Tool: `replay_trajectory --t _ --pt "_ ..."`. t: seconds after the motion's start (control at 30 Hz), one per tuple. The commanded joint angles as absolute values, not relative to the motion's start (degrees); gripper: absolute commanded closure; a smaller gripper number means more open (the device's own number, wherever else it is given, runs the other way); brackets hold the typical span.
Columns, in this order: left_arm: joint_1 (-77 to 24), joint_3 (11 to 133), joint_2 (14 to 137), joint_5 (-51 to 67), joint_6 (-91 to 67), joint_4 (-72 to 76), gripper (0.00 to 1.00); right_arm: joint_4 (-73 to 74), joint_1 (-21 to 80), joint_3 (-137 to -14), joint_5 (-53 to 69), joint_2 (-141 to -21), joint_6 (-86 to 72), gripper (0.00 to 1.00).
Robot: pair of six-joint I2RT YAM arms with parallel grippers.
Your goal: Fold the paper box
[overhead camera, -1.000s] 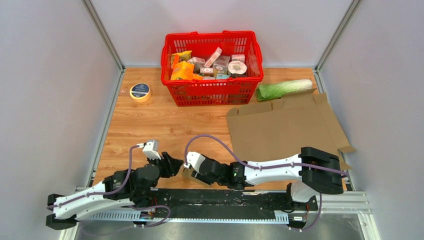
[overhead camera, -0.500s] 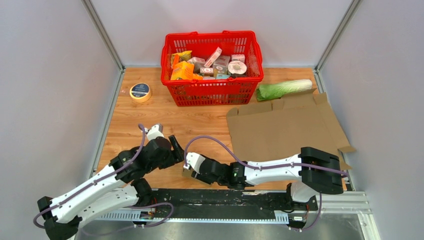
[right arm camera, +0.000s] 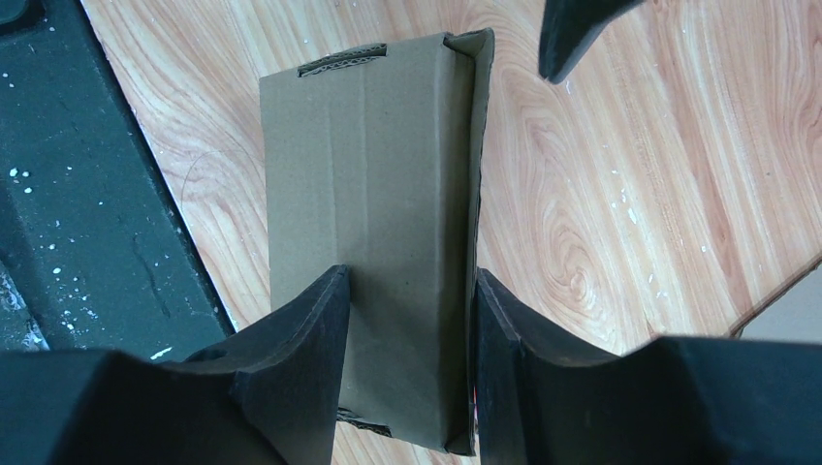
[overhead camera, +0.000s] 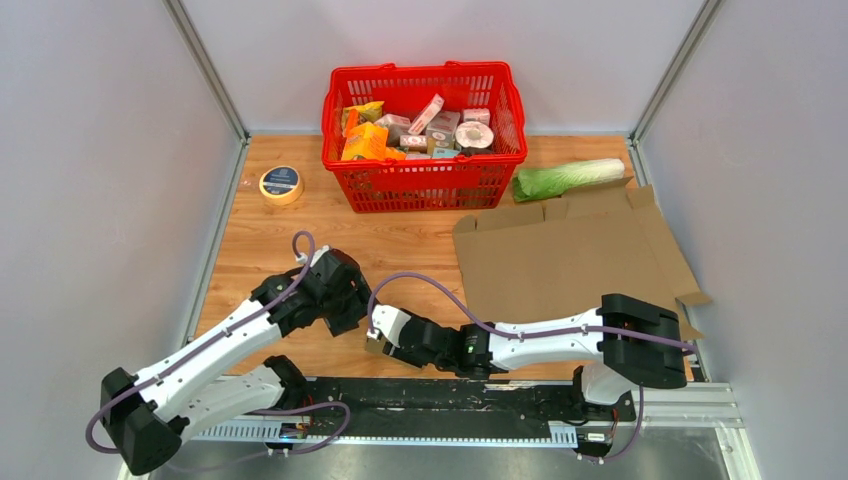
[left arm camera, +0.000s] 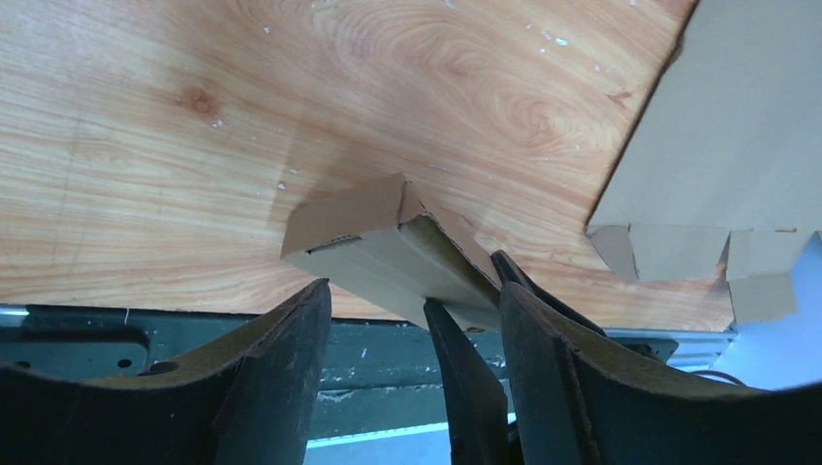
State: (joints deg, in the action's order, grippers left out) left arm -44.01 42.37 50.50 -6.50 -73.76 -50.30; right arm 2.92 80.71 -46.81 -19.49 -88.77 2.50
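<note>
Box (right arm camera: pixel 368 194): folded to a narrow brown carton, sits between the fingers (right arm camera: pixel 300 329) of the right gripper (right arm camera: pixel 409 274), which are clamped on its two long sides; the carton runs out forward past the fingertips, over the table (right arm camera: pixel 601 213). One flap along its edge, on the right gripper's right side, stands slightly proud. Left gripper (left arm camera: pixel 415 291): jaws wide apart, nothing between them. From its wrist view the box lies just ahead of its fingertips and a little below; whether they touch it I cannot tell. In the right wrist view, one dark left fingertip shows beyond the box's far end, apart from it. Cardboard sheet (overhead camera: pixel 570 255) lies flat, ahead and to the right of the right gripper; basket (overhead camera: pixel 425 180) stands far ahead of both grippers.
</note>
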Motion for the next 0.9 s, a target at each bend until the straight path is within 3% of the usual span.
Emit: replay_trajectory --t 0.0,0.27,0.7,0.87 --pt "-42.6 44.1 53.0 -3.2 -76.6 -50.2 0.28 6.9 79.9 -45.3 -22.7 -89.3 4.9 0.63" --pt "-42.5 42.2 56.9 -0.7 -79.8 -48.1 0.39 7.4 79.9 -45.4 -22.9 -89.0 4.7 0.63" --pt "-41.6 38.4 59.6 -3.7 -81.4 -41.9 0.37 7.5 80.2 -45.4 -22.8 -88.7 4.7 0.64" --pt "-41.5 33.9 57.8 -3.0 -82.5 -39.2 0.55 7.6 80.2 -45.4 -23.2 -88.7 4.6 0.64"
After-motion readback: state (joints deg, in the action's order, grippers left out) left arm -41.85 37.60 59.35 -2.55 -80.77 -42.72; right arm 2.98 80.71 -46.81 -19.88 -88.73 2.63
